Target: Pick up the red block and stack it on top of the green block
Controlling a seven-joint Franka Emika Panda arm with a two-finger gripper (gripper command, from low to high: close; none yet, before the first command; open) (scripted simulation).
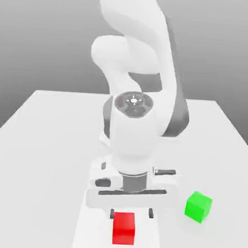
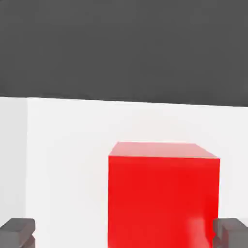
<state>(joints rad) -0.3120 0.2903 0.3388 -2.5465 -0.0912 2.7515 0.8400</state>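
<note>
White tabletop under a grey backdrop is all I have around the work. On it I see the red block lying close to the near edge, flat on the table. My gripper hangs right above it, jaws spread as wide as they go, holding nothing; both fingertips flank the cube without touching. Toward the exterior view's right, the green block sits apart.

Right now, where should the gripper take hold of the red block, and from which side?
Probably by two opposite side faces, coming straight down. The red block sits flat on the table, apart from the green block, and the open gripper already hangs above it.
</note>
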